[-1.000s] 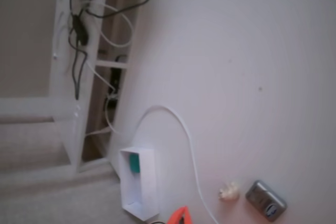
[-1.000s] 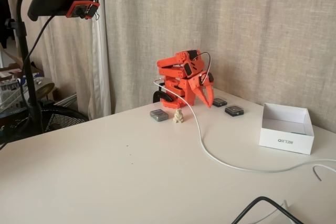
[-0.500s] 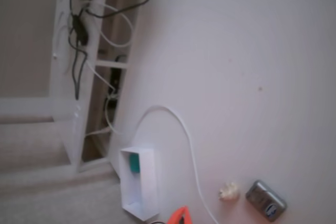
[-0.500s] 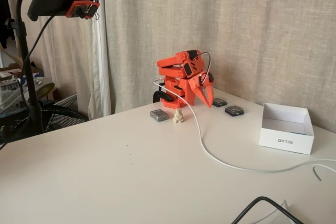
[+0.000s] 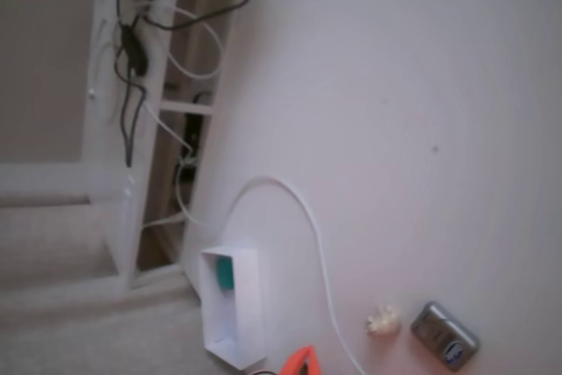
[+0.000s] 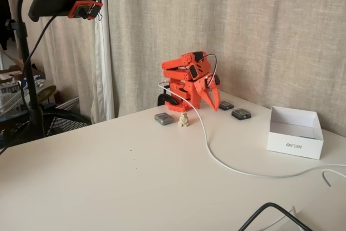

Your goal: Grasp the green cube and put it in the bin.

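Resting inside the bin (image 5: 239, 318), the green cube (image 5: 225, 272) sits at the end of the long white box nearest the top of the frame in a fixed view that looks down on the table, low and left of centre. Nothing here has shifted over the past second: cube, box, the white cable (image 5: 309, 226) looping up from the bottom edge, the cream lumpy object (image 5: 382, 321) and the grey oval device (image 5: 445, 335) at lower right all lie exactly as they did. Only an orange tip of the gripper (image 5: 300, 363) pokes in at the bottom edge, well clear of the box, and from this angle it cannot be told whether the claw is spread or pressed together.

Seen from the side in the other fixed view, the arm (image 6: 186, 77) is folded down on its base at the middle of the frame, against the curtain, unmoved over the same second. Its gripper (image 6: 211, 101) hangs pointing down at the table, empty, the two orange fingers drawn close together with nothing between them. The bin (image 6: 295, 139) stands well apart at the right of the frame; its near wall hides the cube inside. The cream object (image 6: 184, 119) and grey device (image 6: 163, 118) sit just in front of the base.

With the cube already in the box and the arm parked and still, the task looks finished.
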